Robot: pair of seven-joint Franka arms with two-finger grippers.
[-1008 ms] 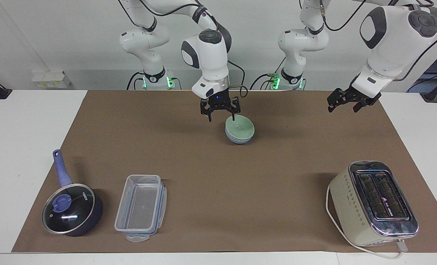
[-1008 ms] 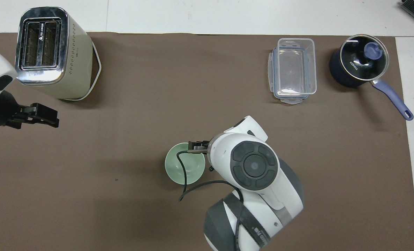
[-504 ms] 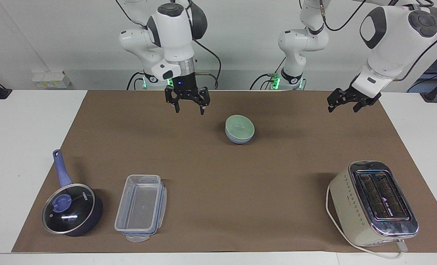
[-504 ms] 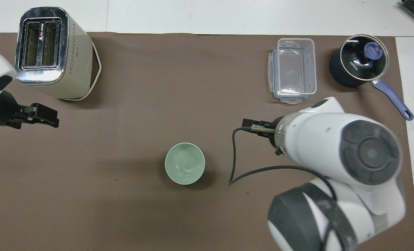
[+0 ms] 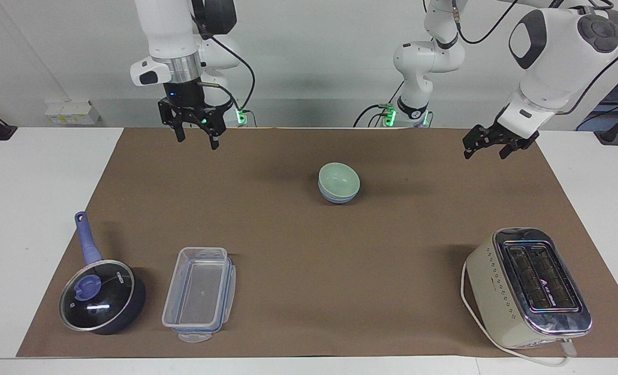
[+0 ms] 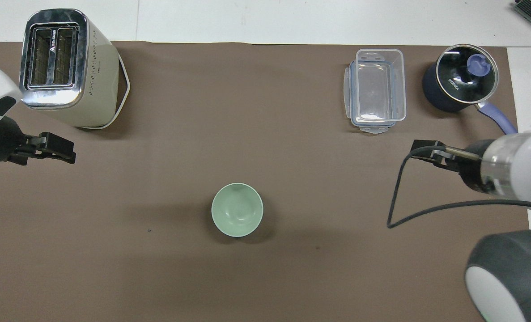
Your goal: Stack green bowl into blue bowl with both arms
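The green bowl [image 5: 339, 178] sits nested inside the blue bowl [image 5: 336, 198] on the brown mat, midway between the two arms. Only the blue bowl's rim and side show under it. In the overhead view the green bowl [image 6: 237, 209] hides the blue one. My right gripper [image 5: 195, 139] is open and empty, raised over the mat, well off toward the right arm's end. My left gripper [image 5: 484, 154] is open and empty and waits in the air over the mat toward the left arm's end; it also shows in the overhead view [image 6: 68, 152].
A cream toaster [image 5: 527, 286] with its cord stands far from the robots at the left arm's end. A clear plastic container [image 5: 199, 294] and a dark lidded pot with a blue handle [image 5: 100, 297] stand far from the robots at the right arm's end.
My right gripper has lifted away from the stacked bowls and swung toward the right arm's end, staying open. The bowls and the left arm have not moved.
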